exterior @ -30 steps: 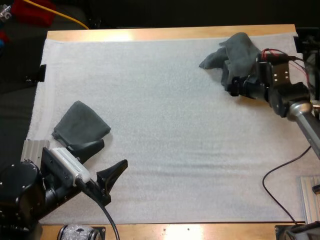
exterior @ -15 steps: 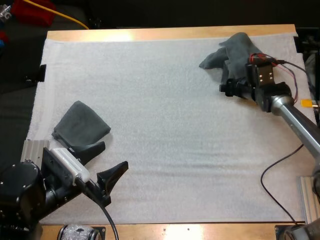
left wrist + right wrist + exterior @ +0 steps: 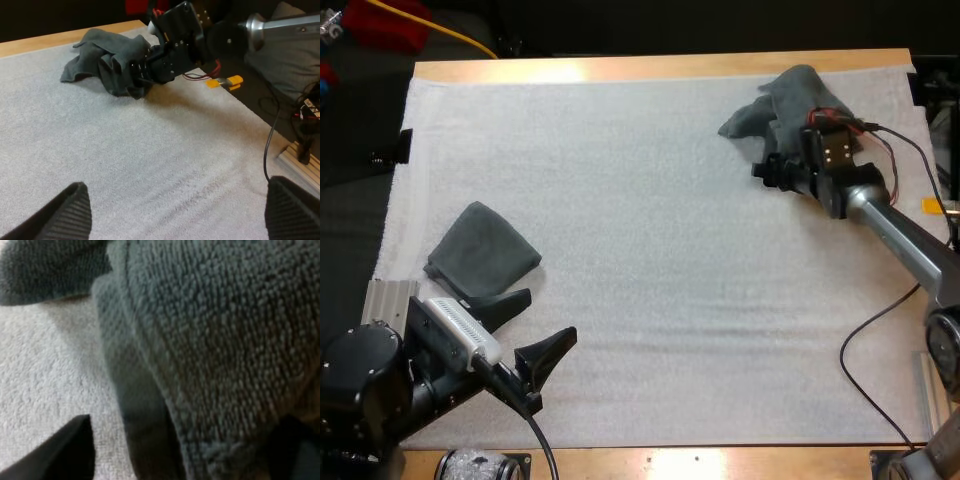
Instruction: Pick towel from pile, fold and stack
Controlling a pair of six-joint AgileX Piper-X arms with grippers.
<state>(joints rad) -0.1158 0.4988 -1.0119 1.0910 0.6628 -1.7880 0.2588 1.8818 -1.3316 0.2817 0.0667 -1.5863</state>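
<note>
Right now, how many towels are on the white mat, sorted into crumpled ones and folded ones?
Crumpled grey-green towel: 1
Folded grey-green towel: 1
Total: 2

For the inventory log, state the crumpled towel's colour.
The crumpled towel is dark grey-green; best in right wrist view.

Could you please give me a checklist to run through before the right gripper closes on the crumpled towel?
1. Right gripper at crumpled towel: ok.
2. Towel between its fingers: ok.
3. Fingers apart, not yet pressing: ok.
4. Left gripper open, holding nothing: ok.
5. Folded towel lying flat on mat: ok.
6. Crumpled towel is one towel, not several: cannot tell.
</note>
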